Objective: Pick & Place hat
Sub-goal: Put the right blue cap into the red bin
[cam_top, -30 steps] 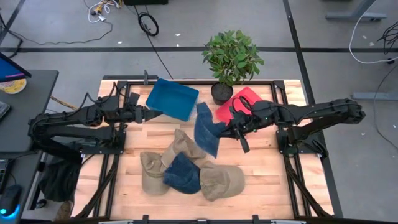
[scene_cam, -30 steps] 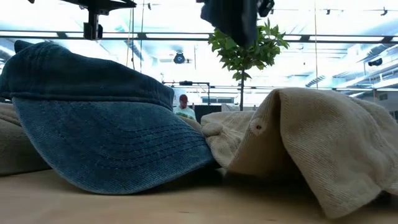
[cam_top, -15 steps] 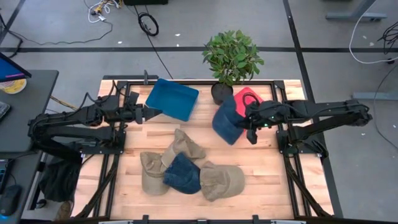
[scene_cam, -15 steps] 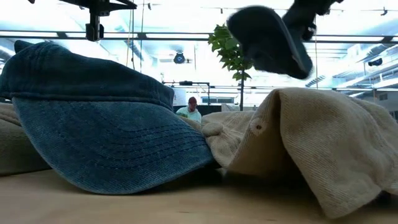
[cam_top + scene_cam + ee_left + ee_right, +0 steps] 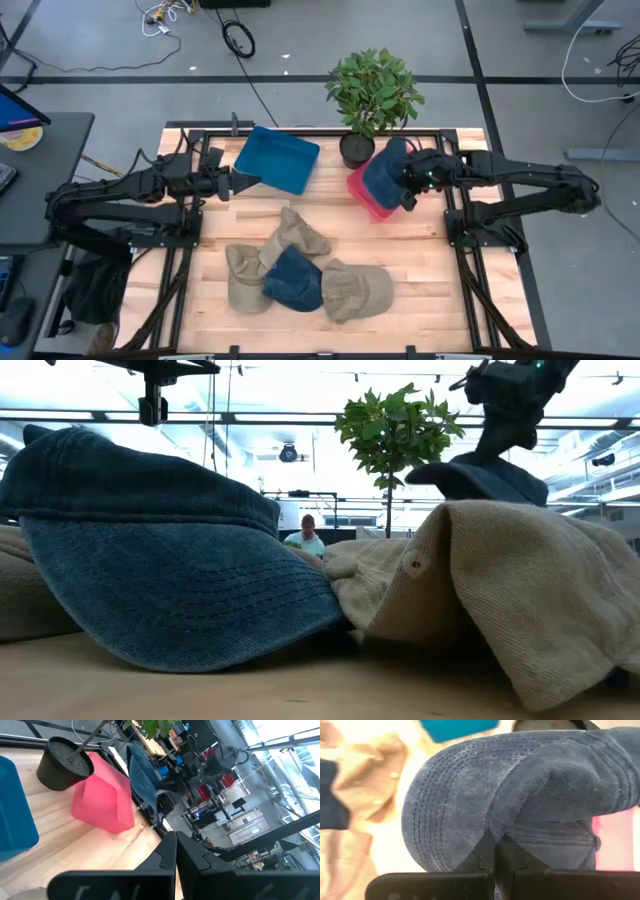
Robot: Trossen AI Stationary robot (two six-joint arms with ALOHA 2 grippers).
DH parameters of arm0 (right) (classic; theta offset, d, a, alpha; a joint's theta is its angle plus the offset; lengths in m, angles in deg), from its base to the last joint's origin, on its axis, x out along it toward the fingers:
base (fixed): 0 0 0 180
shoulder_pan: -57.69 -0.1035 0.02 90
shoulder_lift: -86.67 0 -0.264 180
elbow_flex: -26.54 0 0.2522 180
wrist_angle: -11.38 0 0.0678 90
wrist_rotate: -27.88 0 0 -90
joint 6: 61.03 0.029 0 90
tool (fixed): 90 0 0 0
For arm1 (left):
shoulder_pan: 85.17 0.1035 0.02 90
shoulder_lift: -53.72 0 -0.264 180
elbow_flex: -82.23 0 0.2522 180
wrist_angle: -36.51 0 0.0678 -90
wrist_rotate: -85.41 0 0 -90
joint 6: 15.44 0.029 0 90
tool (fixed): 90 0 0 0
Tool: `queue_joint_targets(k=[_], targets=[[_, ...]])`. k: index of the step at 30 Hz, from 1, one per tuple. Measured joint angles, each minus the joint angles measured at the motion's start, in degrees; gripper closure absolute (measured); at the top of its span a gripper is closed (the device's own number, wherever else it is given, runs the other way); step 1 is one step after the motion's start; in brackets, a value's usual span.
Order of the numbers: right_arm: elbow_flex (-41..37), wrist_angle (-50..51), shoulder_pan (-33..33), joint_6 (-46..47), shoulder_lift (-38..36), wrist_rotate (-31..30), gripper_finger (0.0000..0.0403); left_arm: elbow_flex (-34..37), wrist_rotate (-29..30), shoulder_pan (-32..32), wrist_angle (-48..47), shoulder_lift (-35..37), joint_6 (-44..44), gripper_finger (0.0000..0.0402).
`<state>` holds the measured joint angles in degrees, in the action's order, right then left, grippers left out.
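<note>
Right gripper (image 5: 408, 190): clenched on the blue hat (image 5: 385, 172), upper right of centre, over the pink bin (image 5: 362, 189) (beside the plant (image 5: 373, 92)).
Left gripper (image 5: 252, 182): clenched, empty, beside the blue bin (image 5: 278, 159).

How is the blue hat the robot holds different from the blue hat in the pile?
The held hat hangs from the right gripper over the pink bin; the pile hat lies on the table among tan hats. The held hat looks darker. Both are blue denim caps.
</note>
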<state>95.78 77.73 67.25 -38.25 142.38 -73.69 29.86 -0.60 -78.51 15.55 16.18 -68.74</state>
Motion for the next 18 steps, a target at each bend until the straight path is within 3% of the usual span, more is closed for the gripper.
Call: queue_joint_targets(k=[9,18], targets=[[-0.3,-0.3,7.3,-6.7,0.1,1.2,0.0403,0.0,0.0,0.0,0.0,0.0,0.5,0.0396],[-7.7,-4.4,11.3,-8.3,0.1,3.4,0.0403,0.0,0.3,0.0,0.0,0.0,2.1,0.0396]])
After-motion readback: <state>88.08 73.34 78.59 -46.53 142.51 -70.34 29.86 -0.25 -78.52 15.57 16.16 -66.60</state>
